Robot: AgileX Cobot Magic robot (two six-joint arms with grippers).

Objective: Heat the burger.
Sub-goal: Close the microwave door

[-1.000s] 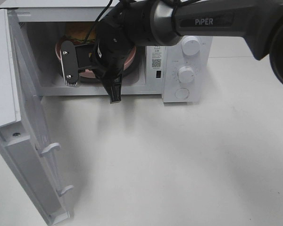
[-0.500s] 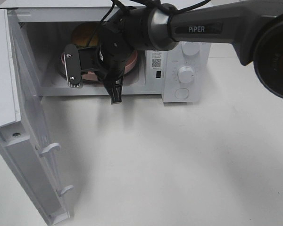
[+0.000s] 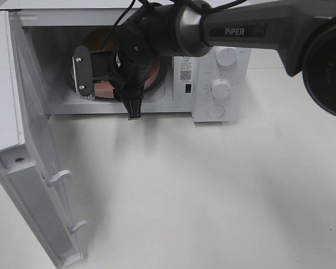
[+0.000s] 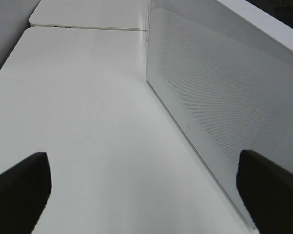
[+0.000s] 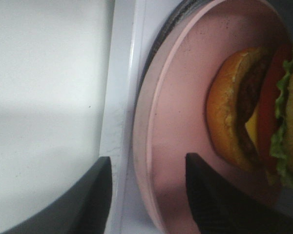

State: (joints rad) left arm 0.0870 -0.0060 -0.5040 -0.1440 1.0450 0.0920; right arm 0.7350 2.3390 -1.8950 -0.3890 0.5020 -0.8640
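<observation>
From above, the right gripper (image 3: 107,87) reaches into the open microwave (image 3: 218,73) at the far side of the counter (image 3: 213,190). Its jaws are parted at the near edge of the pink plate (image 3: 152,75). The burger (image 3: 98,39) shows only as a brown sliver behind the arm, far back in the cavity.

The left wrist camera finds the left gripper (image 4: 144,195) spread wide and empty above the counter, beside the microwave door (image 4: 224,107).

From the right wrist, the plate's rim passes between the parted fingers (image 5: 215,195), and the burger sits on the plate just beyond them.
</observation>
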